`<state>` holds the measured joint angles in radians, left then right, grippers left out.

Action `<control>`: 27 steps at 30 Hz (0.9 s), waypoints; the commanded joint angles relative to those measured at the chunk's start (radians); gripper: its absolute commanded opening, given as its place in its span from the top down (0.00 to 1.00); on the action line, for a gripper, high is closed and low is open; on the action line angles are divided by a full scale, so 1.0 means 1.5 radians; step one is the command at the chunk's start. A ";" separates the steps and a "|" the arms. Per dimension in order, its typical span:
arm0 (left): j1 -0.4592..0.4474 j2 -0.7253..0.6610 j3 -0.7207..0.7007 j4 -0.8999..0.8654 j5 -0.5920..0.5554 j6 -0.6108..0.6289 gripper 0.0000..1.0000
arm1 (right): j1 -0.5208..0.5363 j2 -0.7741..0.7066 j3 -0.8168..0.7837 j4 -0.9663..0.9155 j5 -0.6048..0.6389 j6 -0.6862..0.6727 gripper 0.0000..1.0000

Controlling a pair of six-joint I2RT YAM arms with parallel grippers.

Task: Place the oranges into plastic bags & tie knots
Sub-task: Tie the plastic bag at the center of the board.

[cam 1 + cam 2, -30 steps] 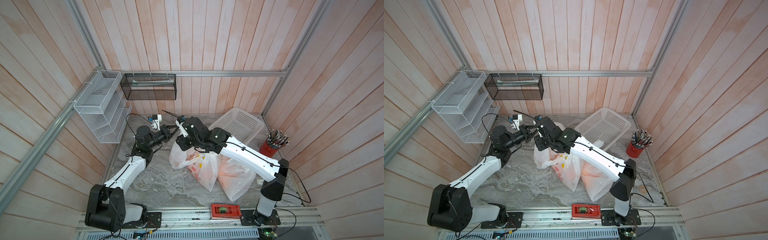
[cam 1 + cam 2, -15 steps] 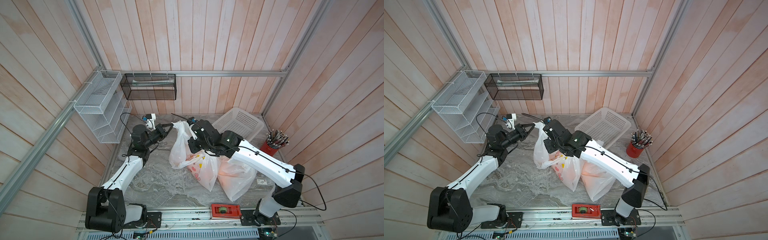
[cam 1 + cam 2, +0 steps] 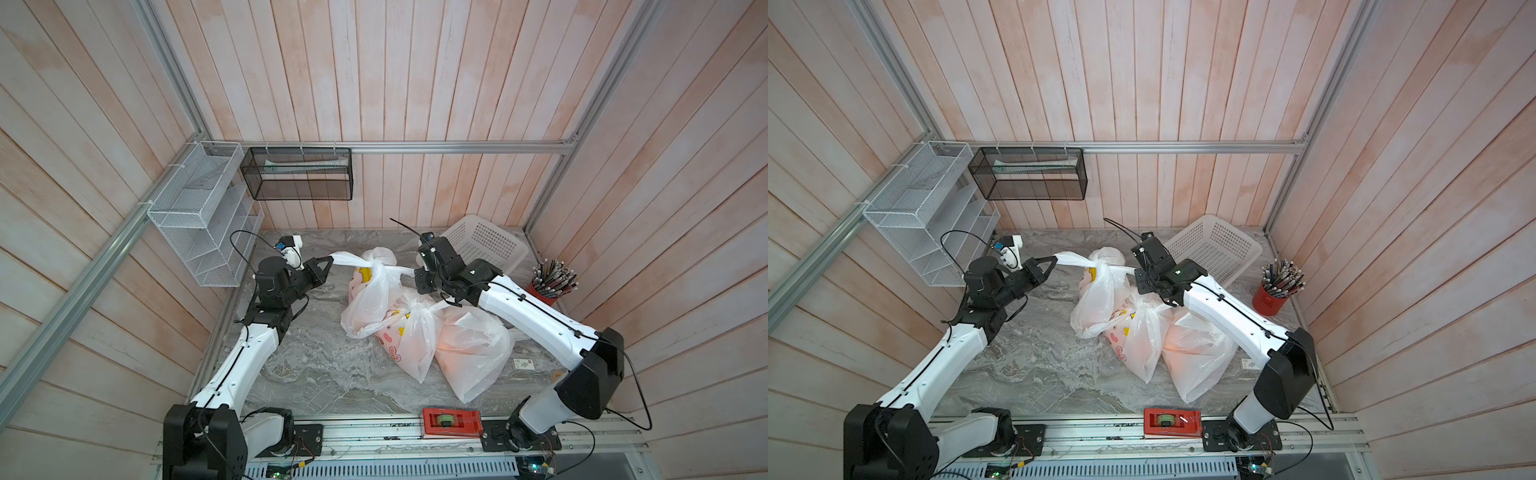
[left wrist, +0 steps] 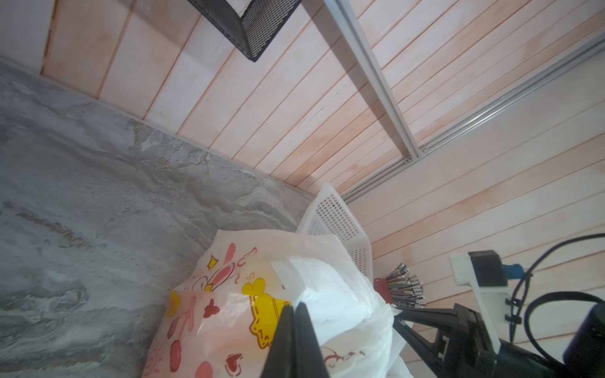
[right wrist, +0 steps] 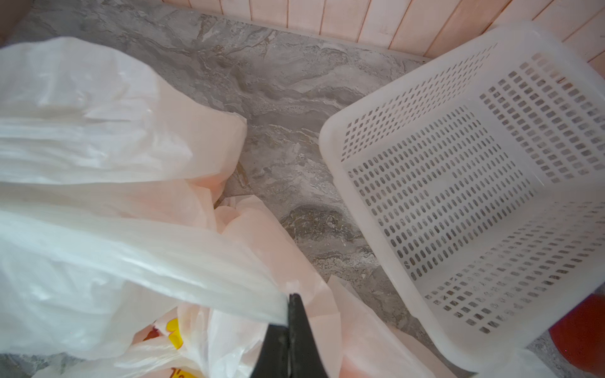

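Note:
Three white translucent plastic bags lie bunched mid-table; the oranges show only as an orange tint through the plastic. The rear bag (image 3: pixel 368 303) (image 3: pixel 1096 303) has a knot (image 3: pixel 372 266) (image 3: pixel 1096 262) at its top, with a handle strap stretched out to each side. My left gripper (image 3: pixel 330 259) (image 3: pixel 1054 259) (image 4: pixel 294 307) is shut on the left strap. My right gripper (image 3: pixel 417 272) (image 3: pixel 1137 272) (image 5: pixel 292 296) is shut on the right strap. A bag printed with cartoons (image 3: pixel 409 340) and a plain bag (image 3: pixel 473 349) lie in front.
A white perforated basket (image 3: pixel 484 245) (image 5: pixel 474 183) leans at the back right. A red cup of pencils (image 3: pixel 548 286) stands by the right wall. A red tape holder (image 3: pixel 451 422) sits on the front rail. A white wire shelf (image 3: pixel 199 224) and a black mesh basket (image 3: pixel 299 174) hang on the walls.
The right gripper closed on the strap and drew to the right while the left one drew to the left. The straps are now taut and the knot has bunched up between them.

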<state>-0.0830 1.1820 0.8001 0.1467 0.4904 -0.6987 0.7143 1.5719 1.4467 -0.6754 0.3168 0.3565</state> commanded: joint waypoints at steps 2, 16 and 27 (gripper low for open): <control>0.035 -0.011 -0.041 -0.047 -0.096 0.036 1.00 | -0.054 -0.005 -0.042 -0.009 0.107 0.018 1.00; 0.059 0.003 -0.142 0.000 -0.102 0.031 1.00 | -0.110 -0.015 -0.122 0.090 0.047 -0.024 1.00; 0.066 -0.131 -0.085 -0.034 -0.130 0.110 0.18 | -0.235 -0.204 -0.187 0.213 -0.313 -0.116 0.02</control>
<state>0.0097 1.0504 0.6182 0.1249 0.3725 -0.6060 0.4042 1.3342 1.1931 -0.3992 -0.0093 0.2337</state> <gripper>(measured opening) 0.776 0.919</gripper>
